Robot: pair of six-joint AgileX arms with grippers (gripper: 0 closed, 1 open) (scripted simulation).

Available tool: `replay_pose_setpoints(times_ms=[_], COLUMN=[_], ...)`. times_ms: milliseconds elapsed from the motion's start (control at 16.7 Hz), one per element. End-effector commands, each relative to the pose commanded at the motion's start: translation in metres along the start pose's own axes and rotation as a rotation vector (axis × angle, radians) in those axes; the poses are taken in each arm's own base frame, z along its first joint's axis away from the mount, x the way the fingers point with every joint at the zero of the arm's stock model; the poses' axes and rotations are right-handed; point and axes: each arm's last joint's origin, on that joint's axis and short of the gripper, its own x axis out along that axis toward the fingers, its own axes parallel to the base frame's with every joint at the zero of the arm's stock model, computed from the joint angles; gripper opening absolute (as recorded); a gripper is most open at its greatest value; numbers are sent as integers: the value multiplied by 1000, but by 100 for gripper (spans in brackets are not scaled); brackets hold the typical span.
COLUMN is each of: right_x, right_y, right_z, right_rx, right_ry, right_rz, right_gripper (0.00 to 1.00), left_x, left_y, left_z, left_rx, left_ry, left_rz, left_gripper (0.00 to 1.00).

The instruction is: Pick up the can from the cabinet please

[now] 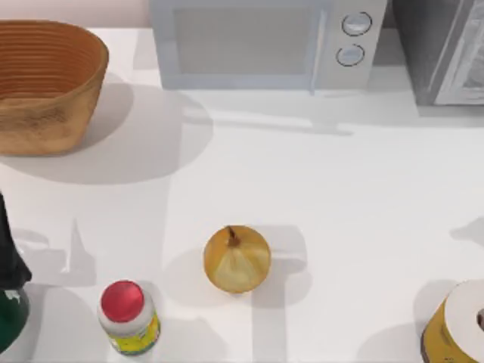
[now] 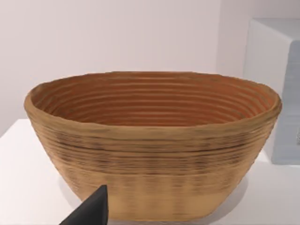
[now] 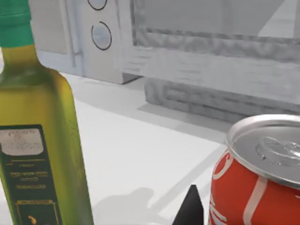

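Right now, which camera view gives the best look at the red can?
The right wrist view: the red can stands close in front of that camera, its silver lid and red-and-white side plain, beside an olive oil bottle. In the top view and the left wrist view I cannot make out the can; the latter faces a woven basket.

One dark fingertip (image 2: 91, 210) of the left gripper is seen in the left wrist view. One dark fingertip (image 3: 190, 209) of the right gripper is seen in the right wrist view.

No legible text on anything.
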Motion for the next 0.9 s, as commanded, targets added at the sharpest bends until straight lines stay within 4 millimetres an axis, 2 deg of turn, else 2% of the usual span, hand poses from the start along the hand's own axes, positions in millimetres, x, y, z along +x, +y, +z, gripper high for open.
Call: replay_pose_setpoints(times_ms=[300, 360, 720, 900], right_x=[-2, -2, 20, 22], right_y=[0, -22, -2, 1], right_z=[-5, -11, -12, -12], right_rx=[0, 62, 13, 0], right_ry=[-2, 3, -1, -2], right_rz=[11, -100, 0, 11], right_gripper=[0, 0, 0, 0], left_x=[0, 0, 0, 0], left_y=[0, 0, 0, 0], left_z=[0, 0, 0, 0], left_rx=[0, 0, 0, 0], left_ry=[0, 0, 0, 0], left_rz=[0, 0, 0, 0], left_gripper=[100, 100, 100, 100])
